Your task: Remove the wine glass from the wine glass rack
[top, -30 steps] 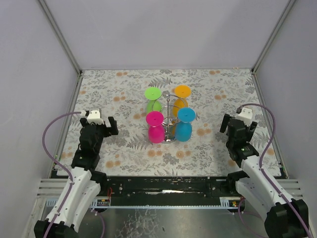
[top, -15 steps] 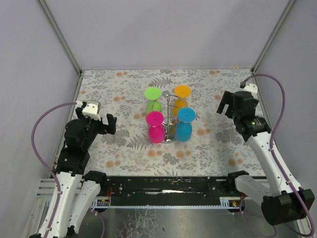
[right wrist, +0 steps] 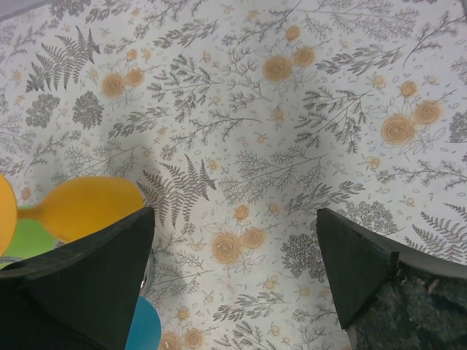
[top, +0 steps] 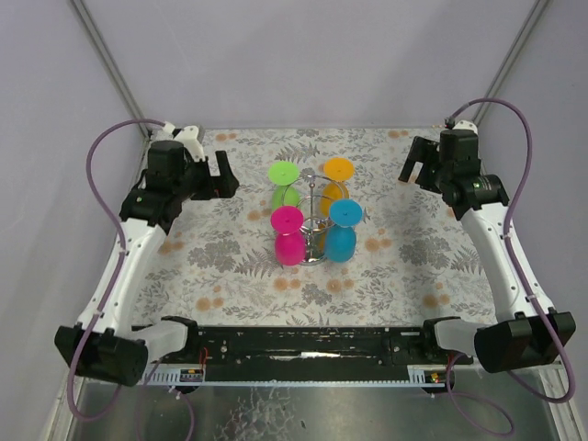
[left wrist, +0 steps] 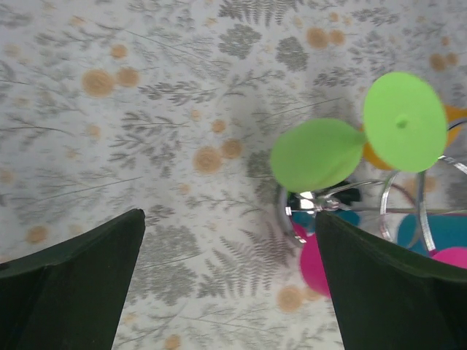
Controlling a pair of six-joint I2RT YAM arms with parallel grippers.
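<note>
Hovering near the far corners of the fern-printed worktop (top: 404, 276), my left fingers (left wrist: 73, 284) and right fingers (right wrist: 80, 284) are spread wide, empty. Mid-worktop, the shiny wire wine glass rack (top: 317, 223) hangs the green wine glass (top: 284, 182), orange wine glass (top: 337, 179), pink wine glass (top: 288, 234) and blue wine glass (top: 343, 230) upside down, with open worktop all round.

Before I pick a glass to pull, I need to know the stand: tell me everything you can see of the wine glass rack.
The wine glass rack is shiny silver wire: a thin central pole with looped wire on top, base mostly hidden. It stands upright on the table, carrying four glasses foot-up: green, orange, pink, blue. Nothing else touches it.
</note>
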